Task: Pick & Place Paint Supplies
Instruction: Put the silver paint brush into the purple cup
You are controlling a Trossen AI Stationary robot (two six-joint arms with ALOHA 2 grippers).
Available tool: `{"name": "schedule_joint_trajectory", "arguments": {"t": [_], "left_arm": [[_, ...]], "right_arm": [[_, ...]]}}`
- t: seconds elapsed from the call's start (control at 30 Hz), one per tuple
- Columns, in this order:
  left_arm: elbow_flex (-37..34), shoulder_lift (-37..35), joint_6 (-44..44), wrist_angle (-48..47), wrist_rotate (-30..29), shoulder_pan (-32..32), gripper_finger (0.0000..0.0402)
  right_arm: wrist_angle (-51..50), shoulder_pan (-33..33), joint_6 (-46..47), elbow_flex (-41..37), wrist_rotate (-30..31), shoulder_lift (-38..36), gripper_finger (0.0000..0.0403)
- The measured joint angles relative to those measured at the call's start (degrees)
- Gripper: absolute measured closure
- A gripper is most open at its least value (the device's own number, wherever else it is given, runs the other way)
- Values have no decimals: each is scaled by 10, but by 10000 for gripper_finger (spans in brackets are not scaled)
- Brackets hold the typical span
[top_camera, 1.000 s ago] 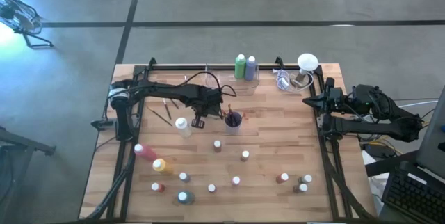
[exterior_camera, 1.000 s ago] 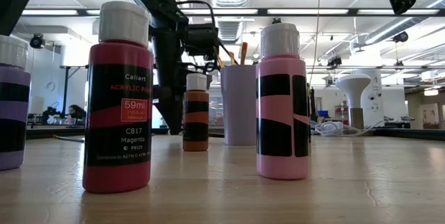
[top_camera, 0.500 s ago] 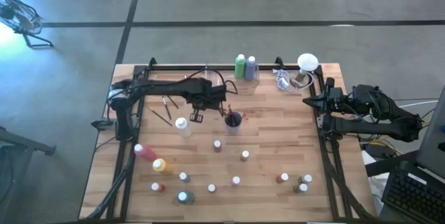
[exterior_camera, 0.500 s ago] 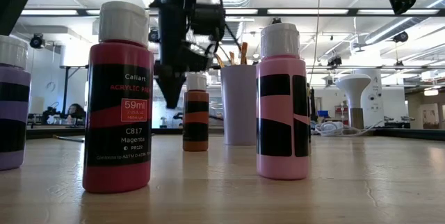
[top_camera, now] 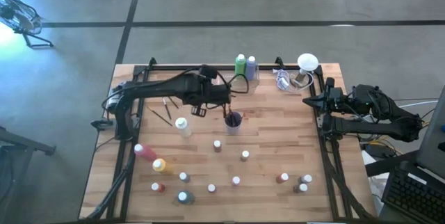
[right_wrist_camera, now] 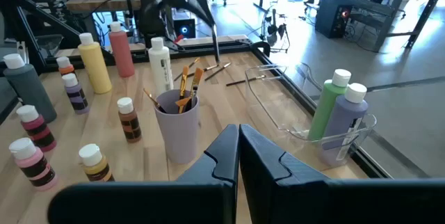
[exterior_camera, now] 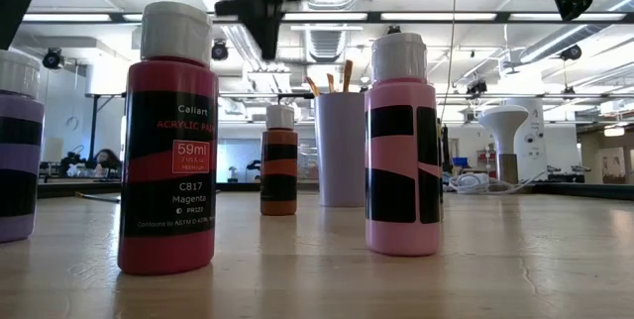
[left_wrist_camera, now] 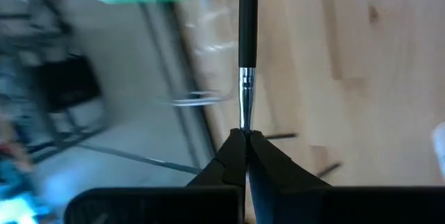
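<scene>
Nearest the front edge of the wooden table (top_camera: 278,140), small paint bottles stand scattered: a teal one (top_camera: 182,197), a red one (top_camera: 282,178) and a pair (top_camera: 304,183) at the right. In the low view the closest are a magenta bottle (exterior_camera: 175,141), a pink bottle (exterior_camera: 401,147) and, cut by the left edge, a purple bottle (exterior_camera: 18,148). A little farther, on the left, a taller pink bottle (top_camera: 144,151) and a yellow bottle (top_camera: 160,165) stand beside each other, and a white bottle (top_camera: 183,126) stands beyond them. Mid-table sits a lavender cup (top_camera: 233,122) holding brushes, with a brown bottle (exterior_camera: 279,161) just left of it in the low view. Above and left of the cup, the left gripper (top_camera: 199,110) hangs over the table, its jaws pinched tight on a thin dark-handled paintbrush (left_wrist_camera: 246,50). Loose brushes (top_camera: 164,109) lie on the wood to its left. At the far edge a clear tray (right_wrist_camera: 278,106) holds a tall green bottle (top_camera: 240,66) and a tall purple bottle (top_camera: 251,67), and a white lamp-like object (top_camera: 306,67) stands to the right. The right gripper (right_wrist_camera: 238,144) waits at the table's right side, jaws closed on nothing.
</scene>
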Motion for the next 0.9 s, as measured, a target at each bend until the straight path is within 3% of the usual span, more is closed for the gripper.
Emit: {"name": "schedule_joint_trajectory", "arguments": {"t": [0.13, 0.37, 0.5, 0.63, 0.83, 0.9], "left_arm": [[41, 0, 52, -5, -55, -42, 400], [46, 0, 177, 12, -198, -116, 400], [46, 0, 267, 46, -218, -146, 400], [38, 0, 413, 90, -224, -169, 400], [-8, 1, 593, 207, -333, -178, 400], [-17, 3, 614, 221, -327, -178, 400]], "right_arm": [[0, 0, 0, 0, 0, 0, 394], [0, 0, -1, 0, 0, 0, 394], [0, 0, -1, 0, 0, 0, 394], [0, 0, 0, 0, 0, 0, 394], [0, 0, 0, 0, 0, 0, 394], [0, 0, 0, 0, 0, 0, 394]]}}
